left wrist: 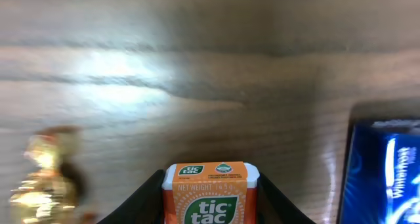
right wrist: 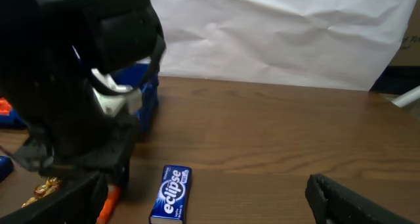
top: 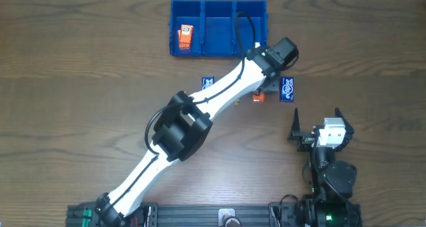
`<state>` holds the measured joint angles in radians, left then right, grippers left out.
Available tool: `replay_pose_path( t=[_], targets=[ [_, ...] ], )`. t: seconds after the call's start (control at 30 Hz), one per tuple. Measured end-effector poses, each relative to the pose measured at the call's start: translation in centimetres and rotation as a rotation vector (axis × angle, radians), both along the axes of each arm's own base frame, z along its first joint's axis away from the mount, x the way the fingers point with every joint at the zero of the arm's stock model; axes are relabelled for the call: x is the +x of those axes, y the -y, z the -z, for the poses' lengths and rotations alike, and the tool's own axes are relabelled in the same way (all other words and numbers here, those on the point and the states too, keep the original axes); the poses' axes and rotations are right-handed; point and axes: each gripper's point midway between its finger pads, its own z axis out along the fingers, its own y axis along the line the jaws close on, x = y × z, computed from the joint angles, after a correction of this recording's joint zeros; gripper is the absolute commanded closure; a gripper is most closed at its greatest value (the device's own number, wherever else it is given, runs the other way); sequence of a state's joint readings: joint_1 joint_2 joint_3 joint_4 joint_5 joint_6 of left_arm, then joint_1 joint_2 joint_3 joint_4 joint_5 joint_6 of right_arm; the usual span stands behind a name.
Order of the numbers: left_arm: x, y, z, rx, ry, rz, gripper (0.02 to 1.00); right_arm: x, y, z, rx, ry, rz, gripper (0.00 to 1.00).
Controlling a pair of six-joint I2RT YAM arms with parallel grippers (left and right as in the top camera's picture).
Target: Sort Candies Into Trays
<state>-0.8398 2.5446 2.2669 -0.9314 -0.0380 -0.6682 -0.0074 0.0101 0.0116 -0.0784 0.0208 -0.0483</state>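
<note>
The orange mint box (left wrist: 210, 194) runs off the edge of the left wrist view, so only its top end shows between the fingers of the left pincer (left wrist: 211, 184). Near it the gold-wrapped candy (left wrist: 46, 175) is a blur, and the blue gum pack (left wrist: 384, 178) is cut by the frame. From above, the left arm (top: 223, 90) covers one corner of the blue tray (top: 218, 34) and most of the box.

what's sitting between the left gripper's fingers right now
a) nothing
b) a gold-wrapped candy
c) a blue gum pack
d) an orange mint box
d: in the left wrist view the orange mint box sits between the fingers of the left gripper, while the gold-wrapped candy and the blue gum pack lie off to either side.
</note>
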Motion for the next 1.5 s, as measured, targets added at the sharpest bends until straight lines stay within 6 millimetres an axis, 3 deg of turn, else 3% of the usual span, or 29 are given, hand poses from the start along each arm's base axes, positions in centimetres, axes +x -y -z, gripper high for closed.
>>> replay_pose_path(
  t=[0.1,0.17,0.2,0.3,0.37,0.43,0.53,0.63,0.77,1.0,1.2,1.3,1.5],
  targets=[
    [1.9,-1.3,-3.4,-0.026,0.055,-0.014,0.772,0.0,0.0,0.0,0.000,0.000,0.000,0.001],
    [4.1,-3.3,-8.1,-0.064,0.129,-0.037,0.770,0.0,0.0,0.0,0.000,0.000,0.000,0.001],
    [5.8,-5.5,-12.2,-0.095,0.198,-0.069,0.772,0.0,0.0,0.0,0.000,0.000,0.000,0.003],
    [9.0,-11.1,-20.0,-0.146,0.335,-0.143,0.770,0.0,0.0,0.0,0.000,0.000,0.000,0.001],
    [10.5,-14.7,-23.1,-0.157,0.395,-0.186,0.772,0.0,0.0,0.0,0.000,0.000,0.000,0.001],
    [11.8,-18.6,-24.5,-0.140,0.423,-0.228,0.774,0.0,0.0,0.0,0.000,0.000,0.000,0.001],
    [12.8,-21.8,-23.2,-0.095,0.391,-0.251,0.774,0.0,0.0,0.0,0.000,0.000,0.000,0.001],
    [13.8,-23.0,-20.5,-0.059,0.346,-0.233,0.774,0.0,0.0,0.0,0.000,0.000,0.000,0.001],
    [14.6,-23.1,-16.9,-0.025,0.286,-0.189,0.770,0.0,0.0,0.0,0.000,0.000,0.000,0.001],
    [15.8,-22.9,-12.2,0.003,0.231,-0.121,0.770,0.0,0.0,0.0,0.000,0.000,0.000,0.001],
    [16.2,-22.9,-11.7,0.004,0.237,-0.092,0.750,0.0,0.0,0.0,0.000,0.000,0.000,0.001],
    [16.3,-22.8,-11.7,0.005,0.240,-0.085,0.636,0.0,0.0,0.0,0.000,0.000,0.000,0.001],
    [16.3,-22.8,-11.7,0.010,0.243,-0.063,0.213,0.0,0.0,0.0,0.000,0.000,0.000,0.001]
  ],
)
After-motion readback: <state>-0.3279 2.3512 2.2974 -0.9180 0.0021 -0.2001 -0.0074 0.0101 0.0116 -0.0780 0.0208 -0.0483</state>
